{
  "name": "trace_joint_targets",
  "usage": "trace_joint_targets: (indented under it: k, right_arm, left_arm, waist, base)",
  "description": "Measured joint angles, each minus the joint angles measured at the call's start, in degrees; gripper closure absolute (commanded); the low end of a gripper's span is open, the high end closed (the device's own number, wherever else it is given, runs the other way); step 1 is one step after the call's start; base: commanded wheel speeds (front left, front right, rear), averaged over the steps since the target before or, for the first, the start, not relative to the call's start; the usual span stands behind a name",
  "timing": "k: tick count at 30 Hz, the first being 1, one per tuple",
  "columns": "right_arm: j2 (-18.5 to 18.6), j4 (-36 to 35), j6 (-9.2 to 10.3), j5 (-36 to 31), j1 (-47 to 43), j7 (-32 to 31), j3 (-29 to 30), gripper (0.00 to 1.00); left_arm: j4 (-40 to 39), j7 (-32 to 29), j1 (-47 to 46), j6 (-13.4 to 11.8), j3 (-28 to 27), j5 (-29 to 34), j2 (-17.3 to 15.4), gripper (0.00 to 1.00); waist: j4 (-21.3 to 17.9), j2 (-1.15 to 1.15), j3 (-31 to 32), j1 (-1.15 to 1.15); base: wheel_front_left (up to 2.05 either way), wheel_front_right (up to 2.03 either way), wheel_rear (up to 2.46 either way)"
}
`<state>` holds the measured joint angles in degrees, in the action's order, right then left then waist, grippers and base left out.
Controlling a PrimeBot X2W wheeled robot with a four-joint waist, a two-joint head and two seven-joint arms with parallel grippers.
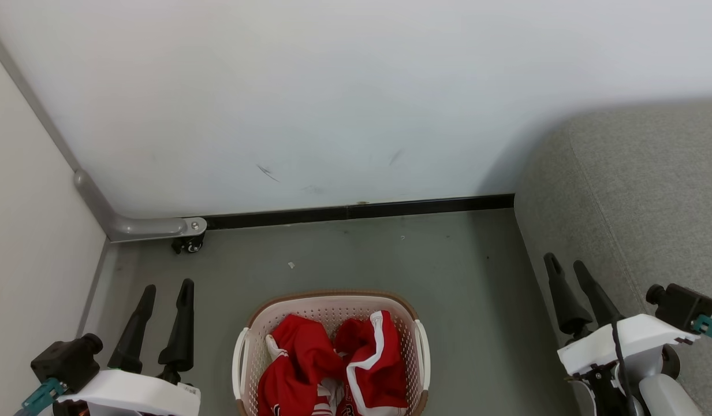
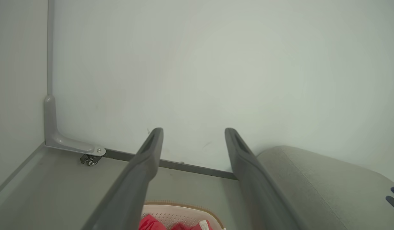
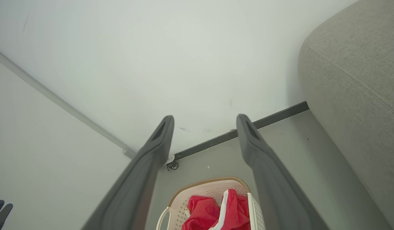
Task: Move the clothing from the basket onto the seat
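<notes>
Red clothing with white stripes lies crumpled in the cream basket on the floor at the bottom centre of the head view. The grey seat rises at the right. My left gripper stands open to the left of the basket, empty. My right gripper is open at the basket's right, in front of the seat's edge. The left wrist view has the basket, clothing and seat past my own gripper. In the right wrist view my gripper stands above the basket, clothing and seat.
A white wall with a dark baseboard closes the far side. A pale partition stands at the left, with a grey bracket and caster at its foot. Grey floor lies between basket and wall.
</notes>
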<state>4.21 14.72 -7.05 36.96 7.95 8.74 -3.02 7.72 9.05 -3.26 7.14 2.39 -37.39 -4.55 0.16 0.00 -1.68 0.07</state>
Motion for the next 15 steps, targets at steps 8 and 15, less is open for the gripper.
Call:
trace_joint_targets:
  k: [8,15]
  right_arm:
    - [-0.1,-0.9,0.00,-6.2,0.7,1.7,-0.9,0.00]
    - [-0.1,-1.3,-0.01,-12.5,0.8,3.4,-1.6,0.00]
  left_arm:
    - [-0.9,1.7,-0.2,0.1,-0.1,6.6,0.5,0.00]
    - [-1.6,3.4,-0.9,0.1,-0.2,13.2,0.6,0.00]
  waist:
    - [0.0,0.00,-0.3,-0.02]
    - [0.0,0.00,-0.5,-0.04]
  base:
    - [0.00,0.00,0.00]
    - [0.00,0.00,0.00]
